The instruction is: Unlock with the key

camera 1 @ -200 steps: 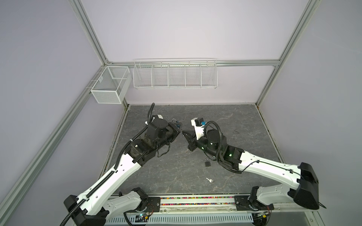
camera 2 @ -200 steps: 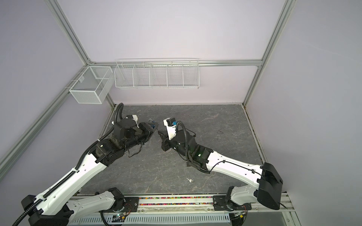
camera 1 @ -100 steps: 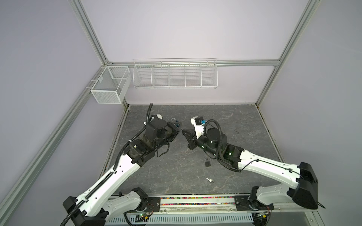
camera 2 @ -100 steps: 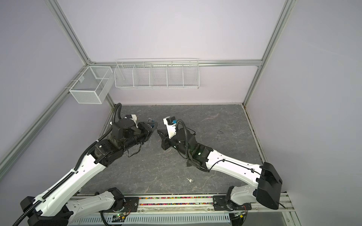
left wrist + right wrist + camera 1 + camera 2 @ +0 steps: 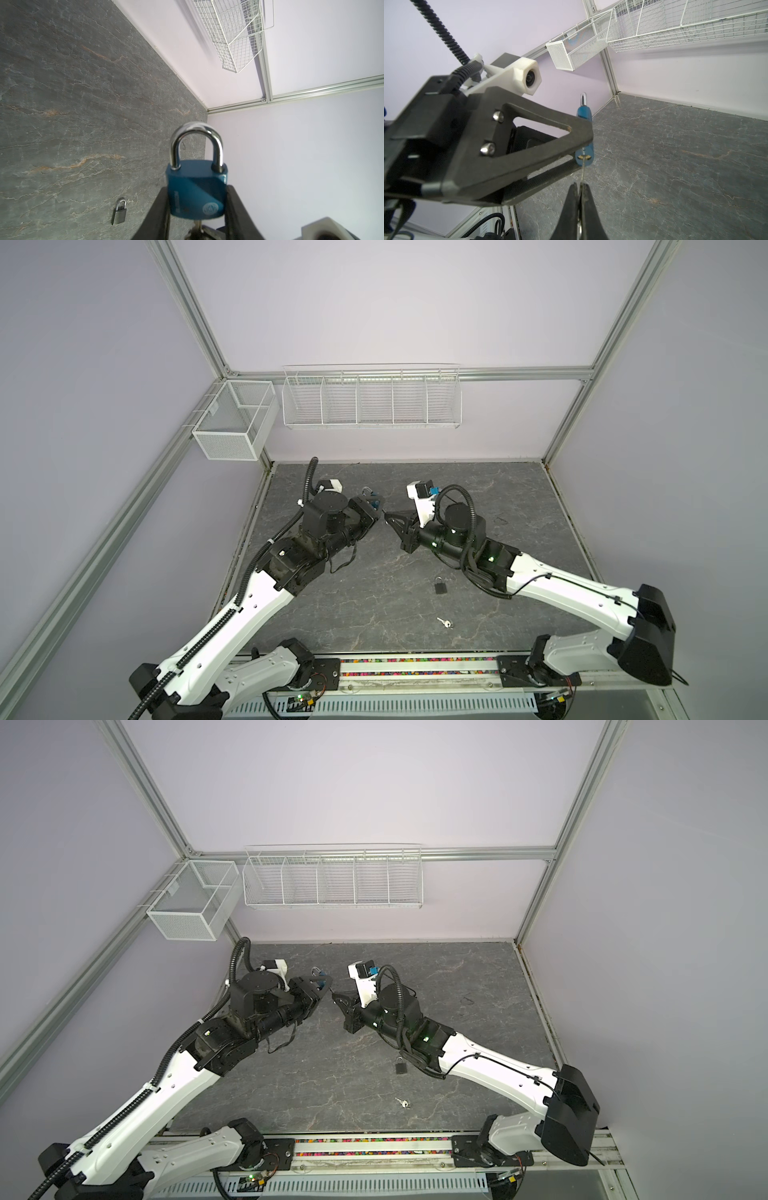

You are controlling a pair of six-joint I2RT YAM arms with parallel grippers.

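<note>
left gripper [image 5: 196, 199] is clamped on the blue padlock [image 5: 196, 193], one finger on each narrow side of the body, holding it off the table [image 5: 374, 593]. in both top views the lock sits just left of the frame's middle. its long axis runs from upper left to lower right, with the shackle end toward the upper left and the keyway end toward the lower right. both shackle legs sit in the body. right gripper [image 5: 579, 187] is pinched tight on the key [image 5: 583, 168]. the thin blade lies along the same line as the lock, and its tip meets the keyway. lower right of centre in a top view, a grey padlock [image 5: 440, 586] lies flat on the table. a spare key [image 5: 444, 622] lies just below it, apart from it.
</note>
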